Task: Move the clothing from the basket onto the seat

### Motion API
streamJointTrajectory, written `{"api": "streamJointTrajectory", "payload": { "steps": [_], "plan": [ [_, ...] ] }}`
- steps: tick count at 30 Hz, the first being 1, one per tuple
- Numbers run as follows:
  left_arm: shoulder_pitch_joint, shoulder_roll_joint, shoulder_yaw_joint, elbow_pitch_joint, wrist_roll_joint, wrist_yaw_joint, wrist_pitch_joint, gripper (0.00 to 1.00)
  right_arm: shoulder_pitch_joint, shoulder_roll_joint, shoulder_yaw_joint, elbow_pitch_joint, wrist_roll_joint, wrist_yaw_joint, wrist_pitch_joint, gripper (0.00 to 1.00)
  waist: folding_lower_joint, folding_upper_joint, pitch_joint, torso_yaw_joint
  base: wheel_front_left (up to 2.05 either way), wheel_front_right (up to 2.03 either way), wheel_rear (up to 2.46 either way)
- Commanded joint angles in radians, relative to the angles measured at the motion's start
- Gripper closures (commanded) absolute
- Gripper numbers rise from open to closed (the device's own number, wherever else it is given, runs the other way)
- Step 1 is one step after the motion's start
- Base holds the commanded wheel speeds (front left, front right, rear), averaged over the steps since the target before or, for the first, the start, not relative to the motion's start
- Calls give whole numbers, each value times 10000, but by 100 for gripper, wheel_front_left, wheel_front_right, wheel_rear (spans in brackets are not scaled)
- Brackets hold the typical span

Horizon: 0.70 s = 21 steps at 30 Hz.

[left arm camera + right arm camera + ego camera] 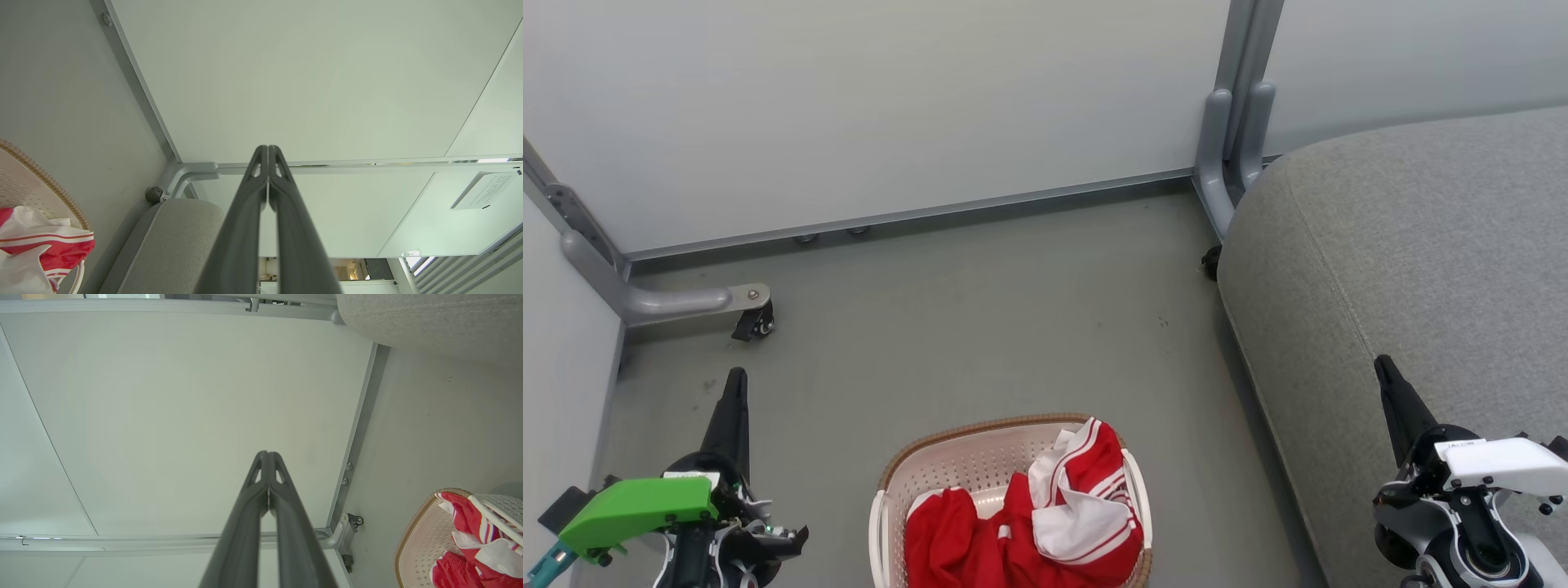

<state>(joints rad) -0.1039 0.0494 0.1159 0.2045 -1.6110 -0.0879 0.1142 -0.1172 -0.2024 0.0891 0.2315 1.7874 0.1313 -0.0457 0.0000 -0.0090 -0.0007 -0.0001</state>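
The clothing (1045,514), red with white panels and thin stripes, lies bunched in the cream perforated basket (947,457) on the floor at the bottom centre of the head view. The light-grey seat (1405,245) fills the right side. My left gripper (737,376) is shut and empty, left of the basket above the floor. My right gripper (1382,363) is shut and empty over the seat's front part. In the left wrist view the shut gripper (267,148) points at a wall panel, with clothing (36,245) and basket (24,192) at lower left. In the right wrist view the gripper (266,453) is shut, with basket (421,543) and clothing (466,531) at lower right.
Pale partition panels (890,106) on grey metal frames close off the back and left. A frame foot with a caster (756,322) juts onto the grey floor (980,327) at left. Another upright post (1233,139) stands by the seat's far corner.
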Motion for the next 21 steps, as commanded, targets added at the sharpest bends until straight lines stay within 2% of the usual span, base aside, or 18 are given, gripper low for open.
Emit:
{"api": "streamJointTrajectory", "payload": {
  "steps": [1,21],
  "plan": [
    [-106,6,16,-24,-24,-37,24,100,45,-59,16,-38,56,-11,-57,100,0,90,0,0,0,0,0],
    [-106,6,15,-24,-24,-35,24,100,45,-113,79,-57,103,-11,-95,100,0,90,0,0,0,0,0]
  ]
}}
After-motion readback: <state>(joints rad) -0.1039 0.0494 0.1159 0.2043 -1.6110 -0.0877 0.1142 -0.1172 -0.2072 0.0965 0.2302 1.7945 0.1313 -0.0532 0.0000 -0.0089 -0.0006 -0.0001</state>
